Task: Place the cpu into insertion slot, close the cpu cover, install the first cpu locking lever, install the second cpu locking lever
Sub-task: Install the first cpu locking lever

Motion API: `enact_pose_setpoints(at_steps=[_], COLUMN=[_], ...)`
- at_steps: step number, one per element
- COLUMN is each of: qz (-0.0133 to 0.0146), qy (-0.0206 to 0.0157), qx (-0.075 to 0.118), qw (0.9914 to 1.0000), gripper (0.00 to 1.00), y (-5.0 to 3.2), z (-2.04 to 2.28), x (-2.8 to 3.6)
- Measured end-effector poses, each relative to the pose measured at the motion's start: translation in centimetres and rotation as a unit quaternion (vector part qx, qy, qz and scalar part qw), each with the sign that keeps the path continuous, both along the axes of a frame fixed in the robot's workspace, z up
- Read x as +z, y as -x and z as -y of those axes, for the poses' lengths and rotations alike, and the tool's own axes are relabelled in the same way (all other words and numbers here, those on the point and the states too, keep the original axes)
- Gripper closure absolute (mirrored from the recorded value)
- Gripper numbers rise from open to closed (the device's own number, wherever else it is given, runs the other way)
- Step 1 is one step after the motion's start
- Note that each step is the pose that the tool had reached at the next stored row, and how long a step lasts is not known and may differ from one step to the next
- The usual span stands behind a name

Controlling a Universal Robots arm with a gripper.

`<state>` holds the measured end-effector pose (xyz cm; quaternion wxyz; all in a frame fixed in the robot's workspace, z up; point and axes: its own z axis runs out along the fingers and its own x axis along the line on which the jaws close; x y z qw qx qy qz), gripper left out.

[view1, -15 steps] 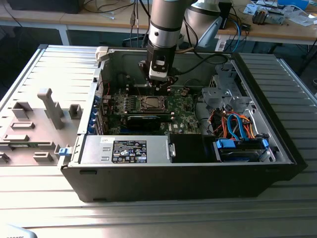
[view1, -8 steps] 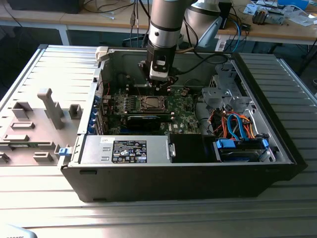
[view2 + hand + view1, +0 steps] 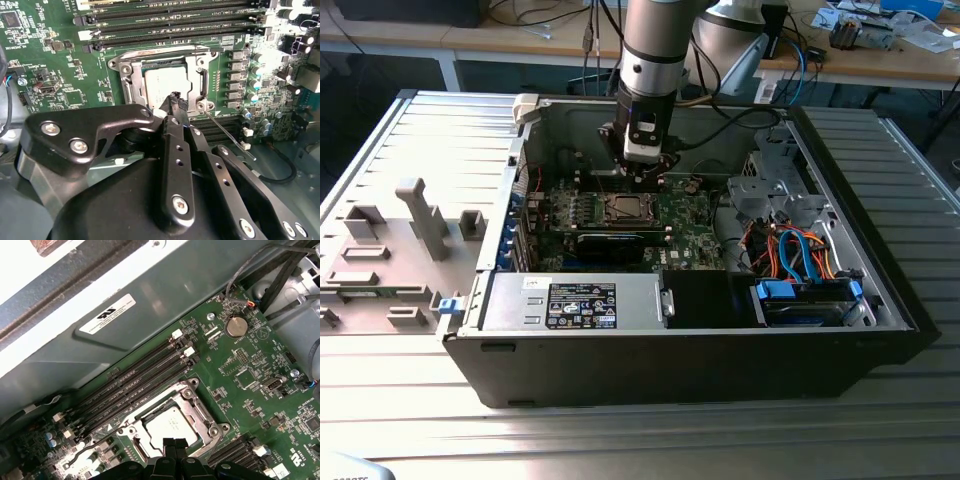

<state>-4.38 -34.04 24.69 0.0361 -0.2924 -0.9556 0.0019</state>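
1. Currently the gripper (image 3: 645, 172) hangs from the arm inside the open computer case (image 3: 720, 350). It sits just above the insertion slot (image 3: 625, 208) on the green motherboard (image 3: 690, 235).
2. In both wrist views its two black fingers (image 3: 168, 444) are pressed together with no gap between them, and they grip nothing. Their tips sit over the near edge of the insertion slot (whether they touch the metal there, I cannot tell).
3. The cpu (image 3: 162, 82) lies flat in the insertion slot. Its dull silver top shows through the square window of the cpu cover (image 3: 202, 80), which lies down flat over it.
4. A thin metal lever (image 3: 227, 131) runs out from the corner of the insertion slot just beside the fingertips and slants away across the board. I cannot tell whether it is hooked down.
5. Long black memory slots (image 3: 135, 385) run alongside the insertion slot, on the side away from the gripper. A round coin battery (image 3: 236, 326) sits well apart from the slot, near the case wall.
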Motion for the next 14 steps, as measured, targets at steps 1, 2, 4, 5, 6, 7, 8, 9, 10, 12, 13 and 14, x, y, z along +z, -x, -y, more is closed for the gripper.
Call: enact_pose_setpoints(at_steps=[1,2,4,5,6,7,8,9,10,12,13,14], qz=[0.0,0.0,0.0,0.0,0.0,0.0,0.0,0.0,0.0,0.0,0.0,0.0], qy=[0.0,0.0,-0.0001,-0.0003,-0.0003,-0.0004,-0.0007,-0.0008,-0.0009,-0.001,-0.001,-0.0011], qx=[0.001,0.002,0.006,0.007,0.009,0.01,0.011,0.012,0.014,0.016,0.018,0.021], qw=[1.0,1.0,0.99998,0.99997,0.99996,0.99995,0.99994,0.99993,0.9999,0.99987,0.99983,0.99979], gripper=[0.89,0.89,0.89,0.89,0.89,0.89,0.89,0.89,0.89,0.89,0.89,0.89], y=[0.0,0.0,0.0,0.0,0.0,0.0,0.0,0.0,0.0,0.0,0.0,0.0], z=[0.0,0.0,0.0,0.0,0.0,0.0,0.0,0.0,0.0,0.0,0.0,0.0], x=[0.0,0.0,0.0,0.0,0.0,0.0,0.0,0.0,0.0,0.0,0.01,0.0])
